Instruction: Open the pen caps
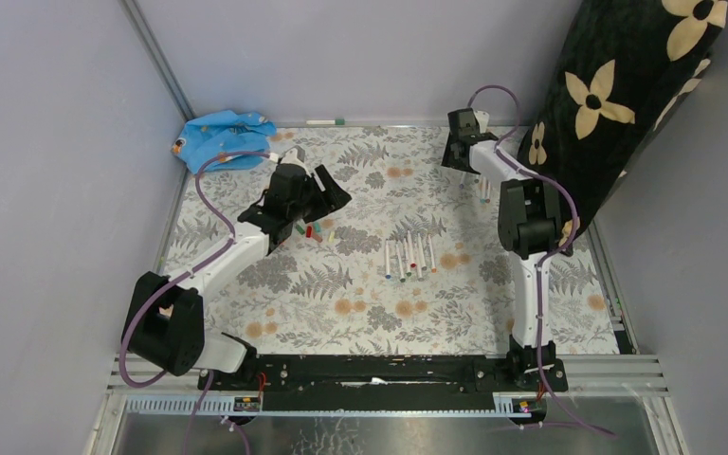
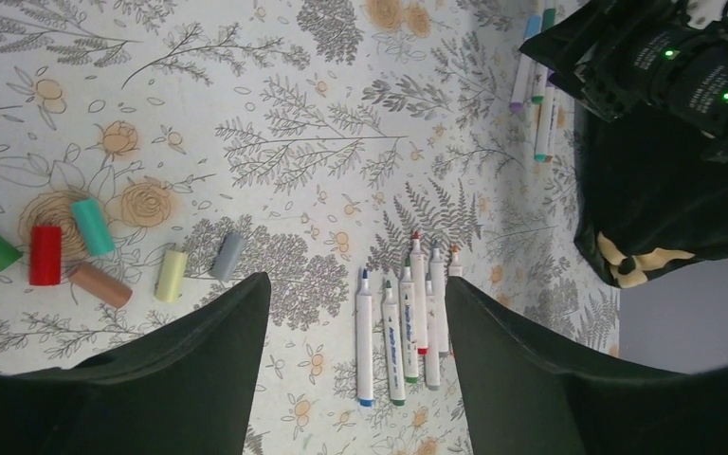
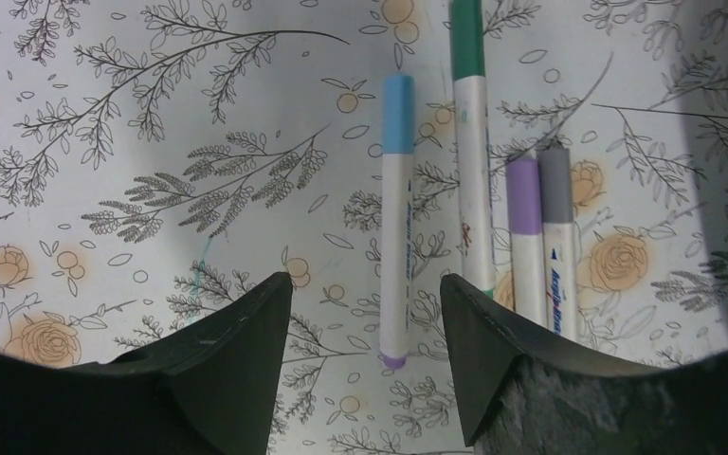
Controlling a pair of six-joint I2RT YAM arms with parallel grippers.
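Several loose pen caps (image 2: pixel 92 226) in green, red, teal, brown, yellow and grey lie in a cluster on the floral mat, left of my left gripper (image 2: pixel 358 280); they also show in the top view (image 1: pixel 308 230). The left gripper is open, empty and held above the mat (image 1: pixel 327 194). A row of uncapped white pens (image 2: pixel 408 327) lies between its fingers' view lines, mid-table (image 1: pixel 409 256). My right gripper (image 3: pixel 367 277) is open over capped pens: a light-blue-capped pen (image 3: pixel 396 218) reaches between its fingers, beside green (image 3: pixel 469 142), purple (image 3: pixel 524 237) and grey (image 3: pixel 555 237) capped ones.
A blue cloth (image 1: pixel 220 138) lies at the back left corner. A black floral cushion (image 1: pixel 616 95) leans at the back right, close to the right arm. One pen (image 1: pixel 324 122) lies along the back wall. Grey walls close the mat on three sides.
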